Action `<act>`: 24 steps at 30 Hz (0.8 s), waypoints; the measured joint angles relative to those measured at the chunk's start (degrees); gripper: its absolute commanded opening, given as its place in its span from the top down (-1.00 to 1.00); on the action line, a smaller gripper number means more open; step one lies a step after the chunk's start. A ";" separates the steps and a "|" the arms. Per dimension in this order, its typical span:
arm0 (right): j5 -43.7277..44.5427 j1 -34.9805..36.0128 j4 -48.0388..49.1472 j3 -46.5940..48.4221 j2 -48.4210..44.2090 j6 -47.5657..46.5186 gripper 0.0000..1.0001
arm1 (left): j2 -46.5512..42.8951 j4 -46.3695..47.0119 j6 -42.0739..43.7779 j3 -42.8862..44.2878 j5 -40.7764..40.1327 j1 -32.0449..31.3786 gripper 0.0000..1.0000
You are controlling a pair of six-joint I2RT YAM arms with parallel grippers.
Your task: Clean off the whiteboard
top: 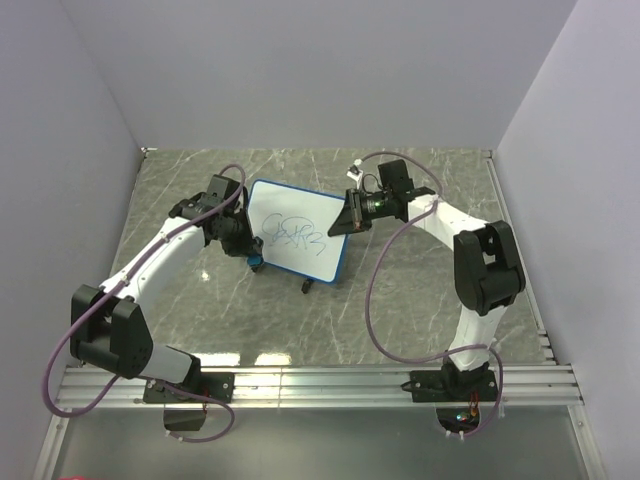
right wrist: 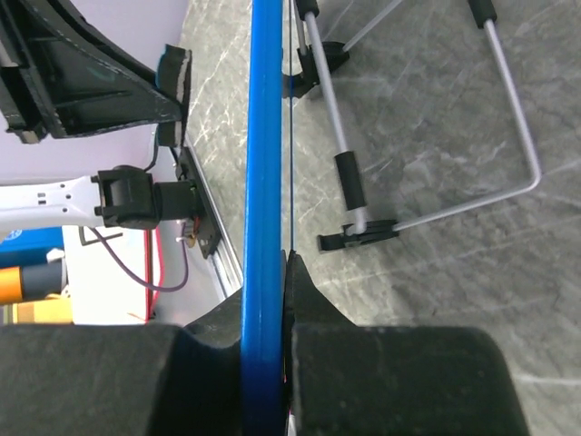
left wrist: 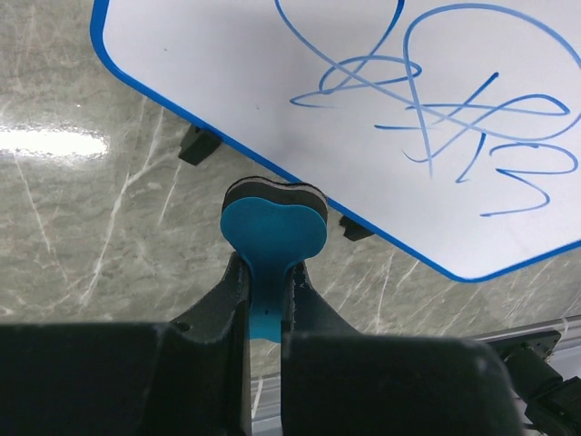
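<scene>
Eraser poised at the near rim, blue scribble (left wrist: 436,109) all there, and plenty could go wrong.

The whiteboard (top: 295,225) stood tilted on its wire stand (right wrist: 522,154) in the middle of the bench (top: 420,290), between the two arms. The right gripper (right wrist: 272,272) was clamped on the board's right edge, and the left gripper (left wrist: 265,282) was pinched narrow on the thin handle of the blue eraser (left wrist: 274,232). The pad sat just off the near rim, not on the white face. A stroke from there could have snagged the rim and shoved the board. Too much pressure might have rocked it back on the stand or slid it out of that thin edge hold. The slim handle could also have twisted in the grip, leaving smears instead of a clean wipe.
</scene>
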 measured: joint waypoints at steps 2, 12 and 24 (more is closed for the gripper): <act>-0.48 0.00 1.95 -0.79 0.31 -0.04 1.00 | 0.00 -0.74 0.04 0.61 -0.26 0.00 0.99; -1.25 0.00 15.85 -9.94 -0.39 1.22 1.00 | -0.11 -3.91 0.17 5.16 -2.19 -0.24 0.99; 4.24 0.37 15.06 -12.28 -4.55 0.33 1.00 | 3.15 -0.39 0.13 9.11 -3.93 -4.35 0.99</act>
